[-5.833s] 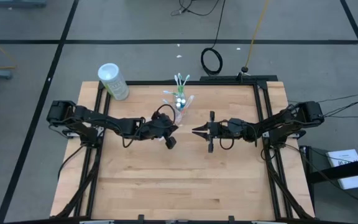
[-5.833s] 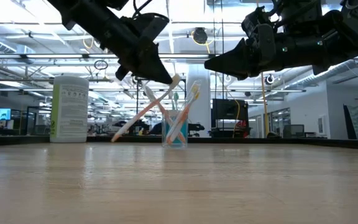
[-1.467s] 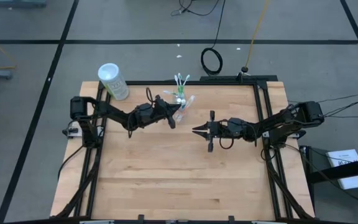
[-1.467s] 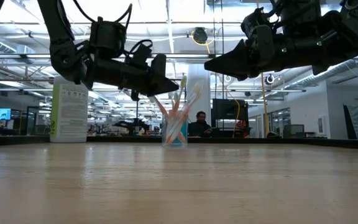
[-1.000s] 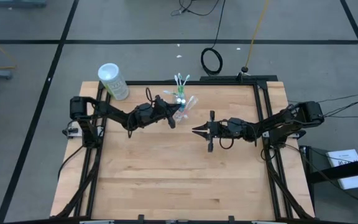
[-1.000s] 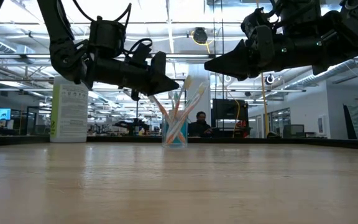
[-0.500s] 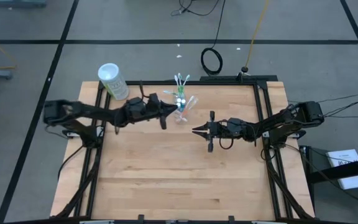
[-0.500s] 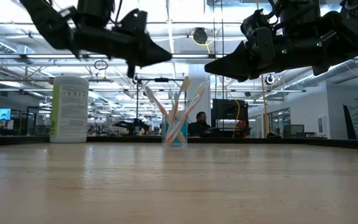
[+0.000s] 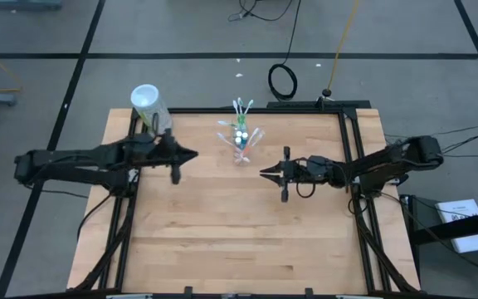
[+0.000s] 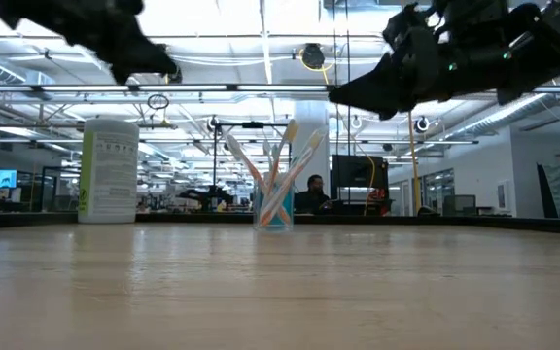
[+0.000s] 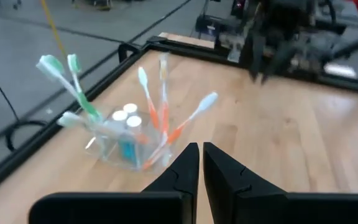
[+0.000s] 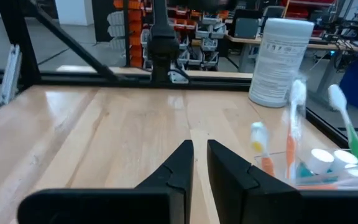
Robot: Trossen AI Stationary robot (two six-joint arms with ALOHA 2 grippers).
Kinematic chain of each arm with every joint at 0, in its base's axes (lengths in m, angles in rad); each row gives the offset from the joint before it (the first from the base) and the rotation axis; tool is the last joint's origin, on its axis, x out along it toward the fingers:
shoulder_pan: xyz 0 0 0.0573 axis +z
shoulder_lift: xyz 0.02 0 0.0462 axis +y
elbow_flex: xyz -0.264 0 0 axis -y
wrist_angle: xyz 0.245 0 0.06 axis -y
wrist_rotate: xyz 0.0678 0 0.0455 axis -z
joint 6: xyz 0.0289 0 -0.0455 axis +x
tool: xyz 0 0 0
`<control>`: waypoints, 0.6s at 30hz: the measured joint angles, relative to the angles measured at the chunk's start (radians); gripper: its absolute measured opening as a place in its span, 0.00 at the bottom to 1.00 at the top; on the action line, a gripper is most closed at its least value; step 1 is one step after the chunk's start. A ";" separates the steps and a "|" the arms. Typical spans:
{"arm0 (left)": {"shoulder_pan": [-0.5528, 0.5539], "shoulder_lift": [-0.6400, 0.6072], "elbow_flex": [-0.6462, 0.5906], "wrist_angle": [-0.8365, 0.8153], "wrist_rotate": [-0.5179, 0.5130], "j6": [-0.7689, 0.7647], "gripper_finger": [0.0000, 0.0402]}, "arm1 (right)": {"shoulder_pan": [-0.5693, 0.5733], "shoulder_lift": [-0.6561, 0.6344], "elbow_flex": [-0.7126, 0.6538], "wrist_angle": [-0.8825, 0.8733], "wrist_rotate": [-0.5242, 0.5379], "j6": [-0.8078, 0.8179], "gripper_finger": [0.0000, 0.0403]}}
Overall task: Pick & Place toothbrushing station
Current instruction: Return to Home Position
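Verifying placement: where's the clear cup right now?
High view: the clear cup stands near the far edge of the table, mid-width, between the white canister and the right gripper.

the front of the table (image 9: 239, 241) lies bare, open from both sides; at the back edge the cup (image 9: 241, 151) with its splayed toothbrushes (image 9: 242, 106) blocks the centre, the canister (image 9: 150, 106) the back left corner, well apart

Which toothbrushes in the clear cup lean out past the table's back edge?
The green-accented toothbrushes: their heads reach beyond the black back rail, while the orange-accented toothbrushes tilt the other way, staying over the wood.
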 joint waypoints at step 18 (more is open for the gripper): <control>-0.129 -0.682 -0.468 0.037 -0.018 0.022 0.06 | -0.037 -0.694 -0.317 -0.194 0.104 0.095 0.10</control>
